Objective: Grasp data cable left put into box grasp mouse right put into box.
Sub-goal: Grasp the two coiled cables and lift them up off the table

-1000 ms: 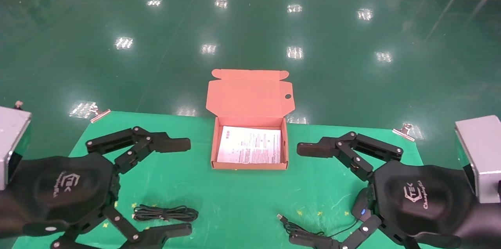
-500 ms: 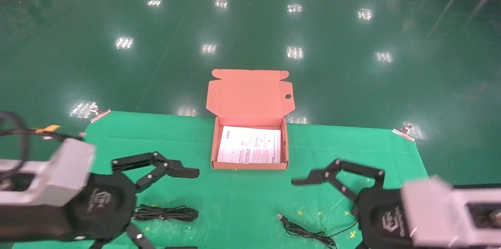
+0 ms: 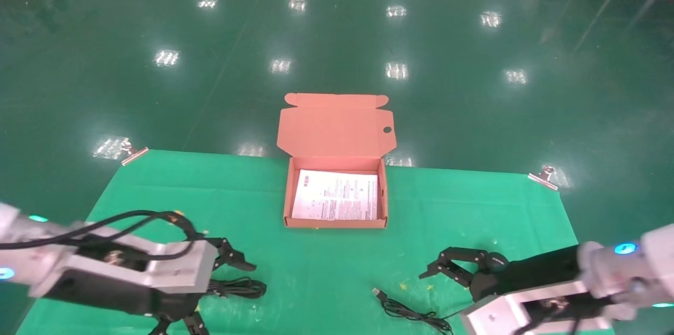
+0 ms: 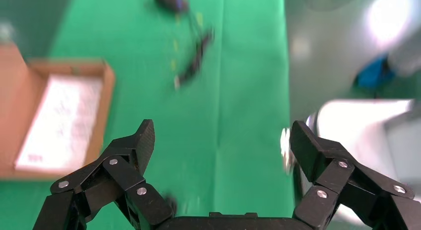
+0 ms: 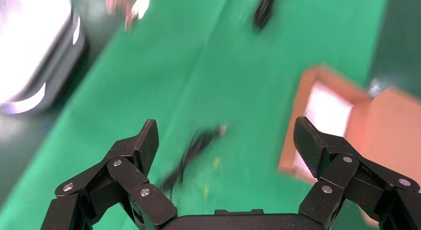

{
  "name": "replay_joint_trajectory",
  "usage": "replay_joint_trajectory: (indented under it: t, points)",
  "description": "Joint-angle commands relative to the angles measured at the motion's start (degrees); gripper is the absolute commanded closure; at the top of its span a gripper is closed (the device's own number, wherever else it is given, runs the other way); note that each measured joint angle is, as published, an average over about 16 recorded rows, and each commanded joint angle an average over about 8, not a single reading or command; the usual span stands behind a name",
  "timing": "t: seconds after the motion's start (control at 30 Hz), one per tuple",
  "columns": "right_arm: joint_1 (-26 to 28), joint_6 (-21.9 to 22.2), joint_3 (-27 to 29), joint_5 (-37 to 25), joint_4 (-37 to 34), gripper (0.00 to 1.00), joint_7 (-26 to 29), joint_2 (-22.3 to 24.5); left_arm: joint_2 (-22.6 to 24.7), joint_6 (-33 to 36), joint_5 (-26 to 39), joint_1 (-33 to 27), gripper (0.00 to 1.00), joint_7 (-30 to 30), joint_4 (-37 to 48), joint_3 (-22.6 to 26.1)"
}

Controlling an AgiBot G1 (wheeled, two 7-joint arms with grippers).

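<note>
The orange-brown box (image 3: pixel 336 223) lies open at the table's middle, lid flap tilted back, a white printed sheet inside. The coiled black data cable (image 3: pixel 239 287) lies at the front left, partly under my left gripper (image 4: pixel 223 145), which hangs open well above it; one finger (image 3: pixel 234 259) pokes out past the wrist. The mouse (image 4: pixel 171 0) is partly hidden under my right arm in the head view; its cord with USB plug (image 3: pixel 400 308) trails toward the middle. My right gripper (image 5: pixel 226 140) is open above that cord (image 5: pixel 193 150), one finger (image 3: pixel 447 266) pointing left.
A green cloth (image 3: pixel 326 266) covers the table, held by metal clips at the far left corner (image 3: pixel 134 155) and far right corner (image 3: pixel 542 176). Shiny green floor lies beyond the far edge. The box (image 5: pixel 337 115) shows beside the right jaws.
Both arms have dropped and pulled back toward the table's front edge, their wrists turning over. The left gripper now sits over the data cable, the right over the mouse's cord. Both stayed open.
</note>
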Motion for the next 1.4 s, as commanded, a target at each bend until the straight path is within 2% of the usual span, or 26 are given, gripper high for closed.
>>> replay_joint_trajectory:
  t: [0.03, 0.3, 0.47, 0.57, 0.77, 1.0, 1.3, 1.33, 1.4]
  points:
    - [0.7, 0.7, -2.2, -4.3, 0.0, 0.0, -1.6, -1.0, 1.0, 0.0, 3.3, -1.7, 0.0, 0.6, 0.8, 2.5]
    - [-2.0, 8.1, -7.1, -19.2, -0.5, 0.0, 0.8, -5.3, 8.9, -6.2, 22.2, -4.2, 0.0, 1.3, 4.4, 10.6]
    - [-4.2, 12.1, -8.0, -23.9, -1.9, 0.0, 5.1, -7.7, 13.2, -11.7, 31.6, -3.5, 0.0, 0.1, 8.0, 14.0]
    - [-5.2, 14.0, -8.2, -25.1, -3.9, 0.0, 7.5, -9.3, 15.6, -13.9, 34.5, -3.2, 0.0, -0.3, 11.8, 15.1]
    - [-6.4, 17.3, -8.0, -25.2, -11.1, 0.0, 9.9, -13.3, 20.2, -15.1, 33.7, -4.5, 0.0, 1.2, 25.4, 14.9]
    - [-7.0, 21.1, -7.9, -25.2, -19.1, 0.0, 9.4, -17.3, 24.1, -18.8, 30.4, -5.8, 0.0, 6.5, 41.8, 12.9]
    - [-6.8, 23.1, -8.9, -26.6, -25.6, 0.0, 7.7, -20.7, 26.6, -22.7, 29.1, -6.7, 0.0, 12.1, 52.8, 11.8]
    - [-6.8, 23.3, -9.0, -26.6, -26.2, 0.03, 7.5, -20.9, 26.7, -23.0, 29.0, -6.8, 0.04, 12.6, 53.7, 11.8]
    - [-6.7, 23.8, -8.9, -26.6, -27.3, 0.28, 7.1, -21.2, 26.9, -23.4, 28.8, -7.1, 0.28, 13.5, 55.3, 11.6]
